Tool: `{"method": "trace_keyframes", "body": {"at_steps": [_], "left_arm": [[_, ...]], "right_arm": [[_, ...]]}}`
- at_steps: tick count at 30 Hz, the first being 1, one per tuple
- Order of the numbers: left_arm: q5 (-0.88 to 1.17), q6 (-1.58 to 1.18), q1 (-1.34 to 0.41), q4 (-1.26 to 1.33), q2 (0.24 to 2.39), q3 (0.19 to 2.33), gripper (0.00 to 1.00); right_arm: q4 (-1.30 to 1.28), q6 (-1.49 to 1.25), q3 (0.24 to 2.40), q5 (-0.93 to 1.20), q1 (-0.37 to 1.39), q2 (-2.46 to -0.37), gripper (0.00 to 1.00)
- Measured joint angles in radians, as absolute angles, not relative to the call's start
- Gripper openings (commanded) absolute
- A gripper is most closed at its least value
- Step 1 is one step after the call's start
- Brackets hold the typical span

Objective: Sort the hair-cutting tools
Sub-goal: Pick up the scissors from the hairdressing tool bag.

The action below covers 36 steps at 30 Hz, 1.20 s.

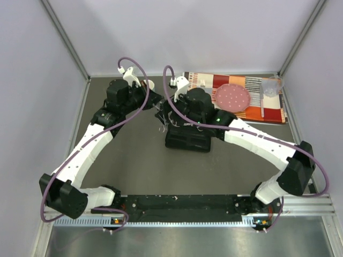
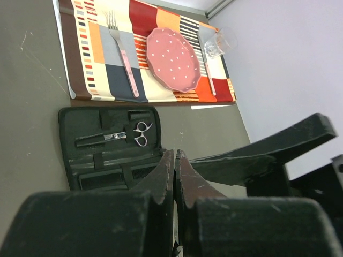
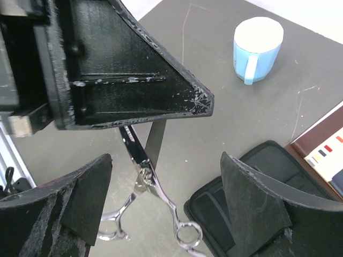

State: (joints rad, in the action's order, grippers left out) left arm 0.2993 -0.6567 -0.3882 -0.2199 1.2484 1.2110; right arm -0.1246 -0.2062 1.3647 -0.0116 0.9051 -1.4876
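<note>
In the right wrist view, silver scissors [image 3: 155, 184] hang in the air, handles down. Their blades run up under the left gripper's black finger [image 3: 134, 80]. My left gripper [image 2: 176, 156] is shut, apparently on those blades, and sits left of the black zip case [image 1: 187, 140] in the top view [image 1: 158, 104]. My right gripper [image 3: 166, 160] is open with a finger on each side of the scissors, not touching them. A second small pair of scissors [image 2: 139, 134] lies strapped inside the open case [image 2: 107, 166]. No comb is clearly visible.
A striped placemat [image 1: 209, 81] at the back right holds a pink dotted plate [image 1: 232, 97], a pink-handled fork [image 2: 126, 59] and a clear cup [image 1: 270, 85]. A blue mug [image 3: 257, 48] stands on the table beyond the scissors. The case edge [image 3: 214, 214] lies right of the scissors.
</note>
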Motion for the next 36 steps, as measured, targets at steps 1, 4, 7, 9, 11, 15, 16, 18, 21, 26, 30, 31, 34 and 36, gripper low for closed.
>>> {"method": "trace_keyframes", "body": {"at_steps": [1,4,7,9,11,15,16,18,21,26,30,31,34,36], "left_arm": [[0.302,-0.659,-0.388,-0.220,1.248,1.211,0.00],[0.306,-0.666,-0.388,-0.220,1.248,1.211,0.00],[0.311,-0.673,-0.388,-0.220,1.248,1.211,0.00],[0.313,-0.675,-0.388,-0.222,1.248,1.213,0.00],[0.308,-0.676,-0.388,-0.221,1.248,1.216,0.15],[0.307,-0.679,-0.387,-0.237,1.242,1.232,0.59],[0.305,-0.682,-0.388,-0.239,1.239,1.236,0.63],[0.302,-0.681,-0.388,-0.242,1.232,1.245,0.73],[0.289,-0.676,-0.385,-0.251,1.217,1.262,0.81],[0.233,-0.651,-0.370,-0.264,1.172,1.275,0.87],[0.184,-0.616,-0.361,-0.268,1.127,1.274,0.94],[0.181,-0.601,-0.360,-0.263,1.112,1.271,0.95],[0.213,-0.573,-0.358,-0.216,1.066,1.223,0.98],[0.278,-0.567,-0.356,-0.134,1.028,1.148,0.99]], "right_arm": [[-0.128,-0.206,1.369,-0.010,0.905,-1.499,0.78],[-0.140,-0.205,1.383,0.003,0.905,-1.538,0.68],[-0.153,-0.205,1.396,0.012,0.905,-1.563,0.49],[-0.158,-0.212,1.404,0.023,0.905,-1.573,0.24],[-0.160,-0.215,1.417,0.043,0.907,-1.581,0.00],[-0.170,-0.218,1.427,0.044,0.905,-1.586,0.00],[-0.174,-0.219,1.427,0.046,0.903,-1.586,0.00],[-0.178,-0.220,1.427,0.048,0.903,-1.586,0.00],[-0.179,-0.220,1.427,0.049,0.903,-1.586,0.00],[-0.180,-0.223,1.401,0.039,0.902,-1.568,0.00],[-0.194,-0.257,1.380,0.012,0.891,-1.536,0.00],[-0.200,-0.276,1.380,0.000,0.881,-1.524,0.00],[-0.216,-0.345,1.381,-0.050,0.844,-1.486,0.00],[-0.232,-0.406,1.385,-0.106,0.820,-1.456,0.00]]}}
